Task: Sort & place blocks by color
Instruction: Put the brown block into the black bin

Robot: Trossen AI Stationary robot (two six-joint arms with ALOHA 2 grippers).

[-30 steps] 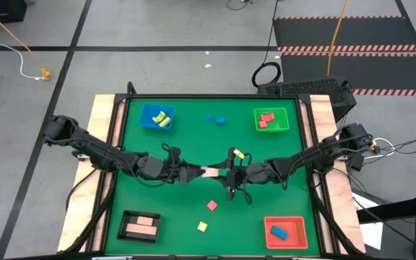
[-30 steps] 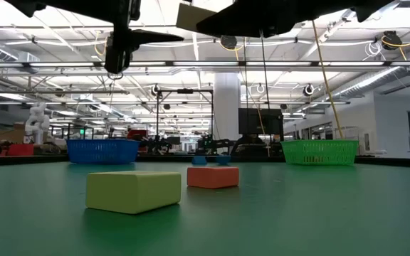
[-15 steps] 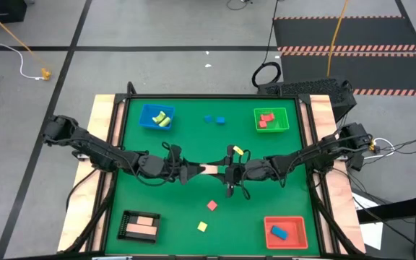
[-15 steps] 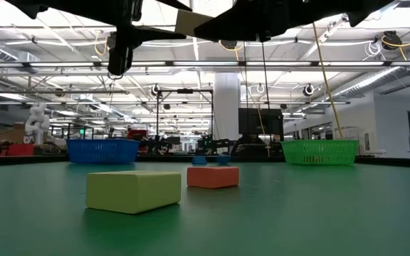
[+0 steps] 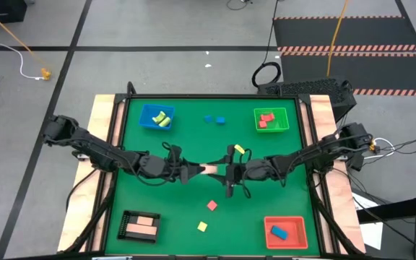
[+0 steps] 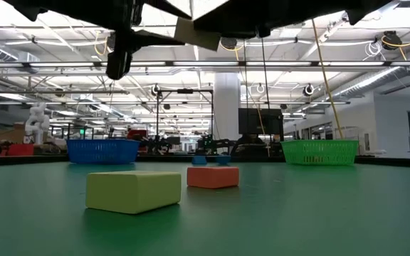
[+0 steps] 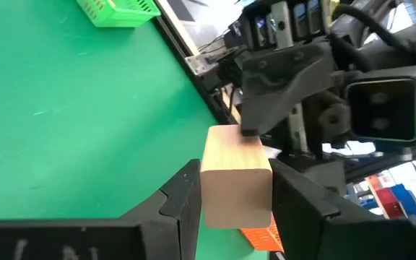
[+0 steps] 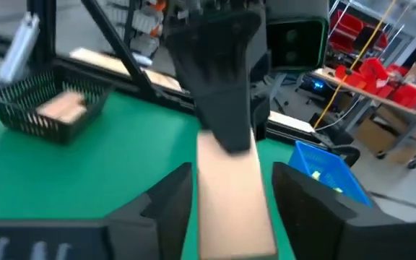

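Both arms meet above the middle of the green table [image 5: 165,206], holding a single pale cream bar [image 5: 210,171] between them, clear of the surface. The left gripper [image 5: 193,172] has one end: in the left wrist view its fingers [image 7: 183,206] stand on either side of the bar [image 7: 237,177], which fills the gap between them. The right gripper [image 5: 224,172] has the other end; in the right wrist view the bar [image 8: 231,191] lies between its fingers [image 8: 168,198] and runs forward to the left gripper's dark fingers [image 8: 222,87]. Whether each pair presses the bar or only flanks it closely cannot be told with certainty, but the bar hangs in the air between them.

Surroundings, from the high view:
- Blue tray [image 5: 144,118], far left: yellow-green blocks [image 5: 162,119] inside.
- Green tray [image 5: 284,120], far right: red blocks [image 5: 266,119] inside.
- Red tray [image 5: 299,231], near right: a blue block [image 5: 278,232] inside.
- Black tray [image 5: 125,225], near left: two cream bars [image 5: 146,224] inside.
- Two small blue blocks [image 5: 214,119] lie loose between the blue and green trays.
- A yellow tag sits on the right gripper.
- A red block [image 5: 211,206] and a yellow-green block [image 5: 202,226] lie loose on the near half, well below the grippers.

In the low view these two loose blocks [image 6: 134,190] [image 6: 213,176] sit in the foreground; the arms cross overhead.
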